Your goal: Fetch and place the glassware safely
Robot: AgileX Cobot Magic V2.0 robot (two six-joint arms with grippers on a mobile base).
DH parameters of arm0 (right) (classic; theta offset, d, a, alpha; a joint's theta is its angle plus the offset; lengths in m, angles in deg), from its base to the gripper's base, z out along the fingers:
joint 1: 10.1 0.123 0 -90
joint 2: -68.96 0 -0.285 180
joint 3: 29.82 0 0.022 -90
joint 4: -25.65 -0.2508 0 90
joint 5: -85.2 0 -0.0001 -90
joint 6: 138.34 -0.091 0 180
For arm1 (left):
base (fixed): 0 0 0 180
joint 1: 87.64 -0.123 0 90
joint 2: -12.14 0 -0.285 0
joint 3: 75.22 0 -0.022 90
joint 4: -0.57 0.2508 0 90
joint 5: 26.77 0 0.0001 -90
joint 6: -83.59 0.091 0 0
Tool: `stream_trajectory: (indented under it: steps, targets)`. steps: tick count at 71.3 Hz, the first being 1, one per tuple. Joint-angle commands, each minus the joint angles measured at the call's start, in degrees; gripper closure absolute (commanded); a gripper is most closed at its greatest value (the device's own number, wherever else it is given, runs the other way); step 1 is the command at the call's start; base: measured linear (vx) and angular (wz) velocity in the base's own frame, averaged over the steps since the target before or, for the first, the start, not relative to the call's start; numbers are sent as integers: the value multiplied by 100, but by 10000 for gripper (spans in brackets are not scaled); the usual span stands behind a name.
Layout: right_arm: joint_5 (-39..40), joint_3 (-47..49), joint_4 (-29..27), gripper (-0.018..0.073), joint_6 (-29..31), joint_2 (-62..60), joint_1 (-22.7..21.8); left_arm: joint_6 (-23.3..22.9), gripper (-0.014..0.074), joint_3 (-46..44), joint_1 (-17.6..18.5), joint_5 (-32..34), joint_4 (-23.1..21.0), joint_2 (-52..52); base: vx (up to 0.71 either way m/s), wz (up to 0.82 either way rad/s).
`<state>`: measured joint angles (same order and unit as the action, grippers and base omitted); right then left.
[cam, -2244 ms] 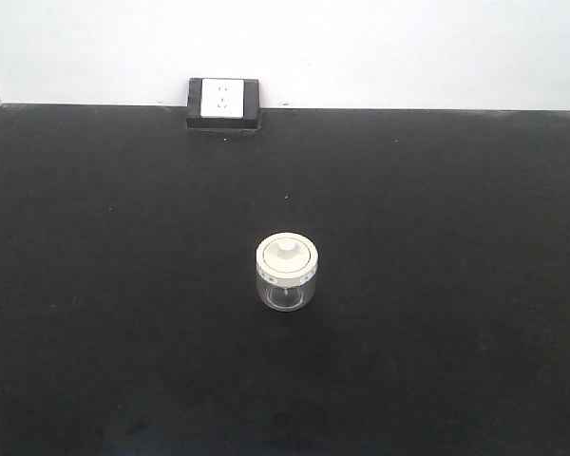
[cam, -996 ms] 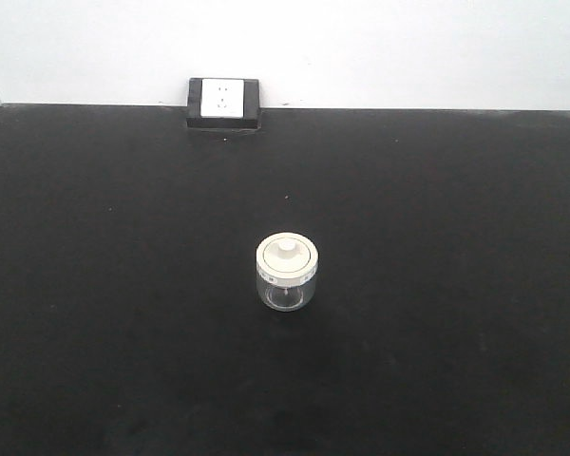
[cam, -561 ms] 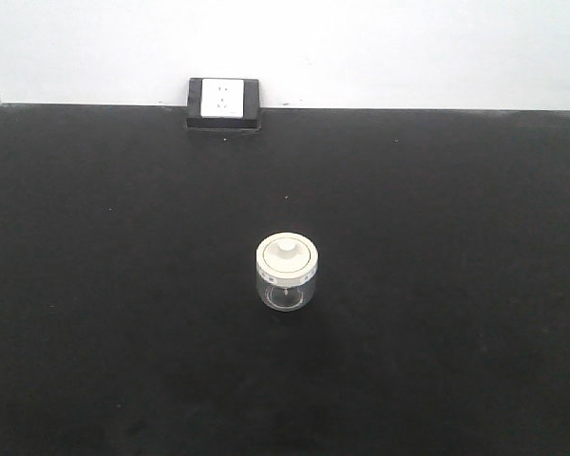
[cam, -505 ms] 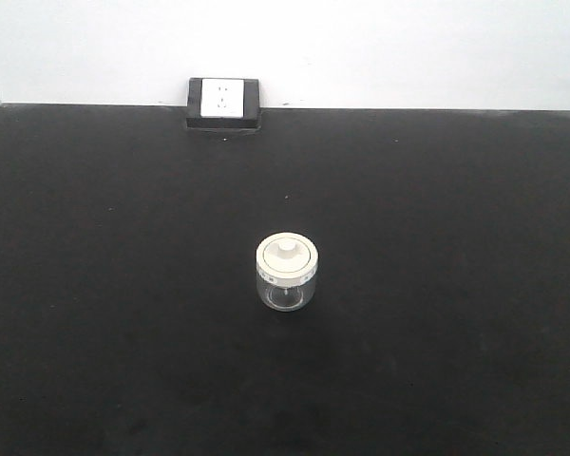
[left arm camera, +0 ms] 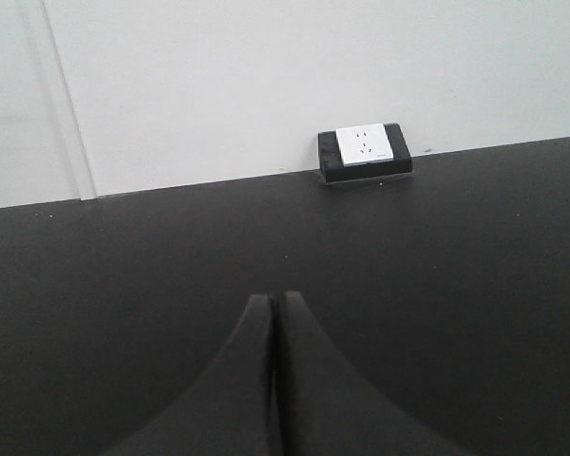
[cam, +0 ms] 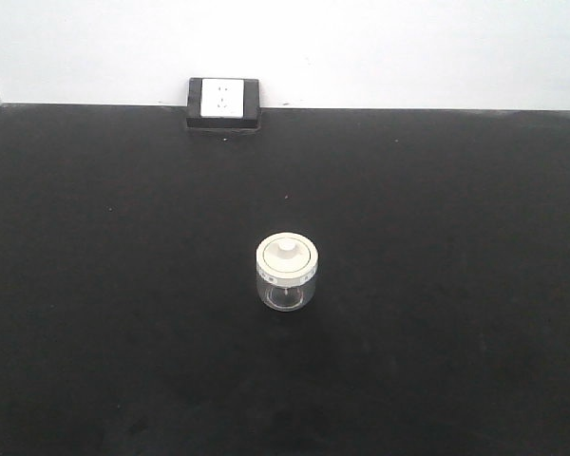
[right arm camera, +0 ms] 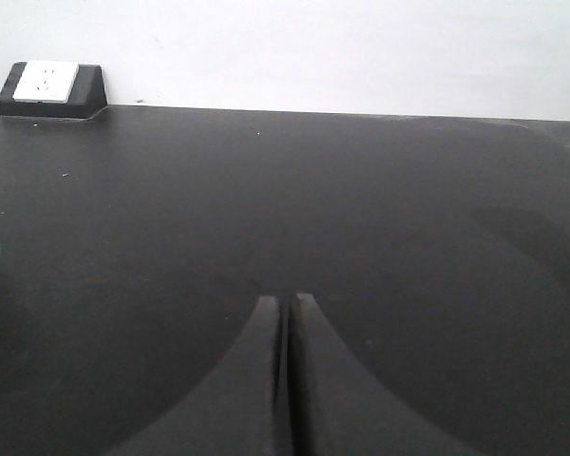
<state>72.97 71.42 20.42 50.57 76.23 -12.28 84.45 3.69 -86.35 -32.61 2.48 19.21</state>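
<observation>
Black fingers are sitting pressed together, holding nothing, at the bottom of each wrist view: the left gripper and the right gripper, both hovering over the matte black table. Mid-frame in the front view, the glass jar is standing upright, squat and clear, capped by a round cream lid with a knob. Fetching it well likely means spreading the fingers wide and closing gently around the smooth glass body. Farther back, upper left, a power socket is resting against the white wall
</observation>
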Motion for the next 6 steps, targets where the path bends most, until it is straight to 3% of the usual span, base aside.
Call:
stream_trajectory:
  steps: [1, 6]
  targets:
    - [401, -107, 37, 562, 37, -75, -25, -47, 603, 152, 20, 472, -51, -62, 0, 0]
    - [401, -107, 37, 562, 37, -75, -25, -47, 603, 152, 20, 472, -51, -62, 0, 0]
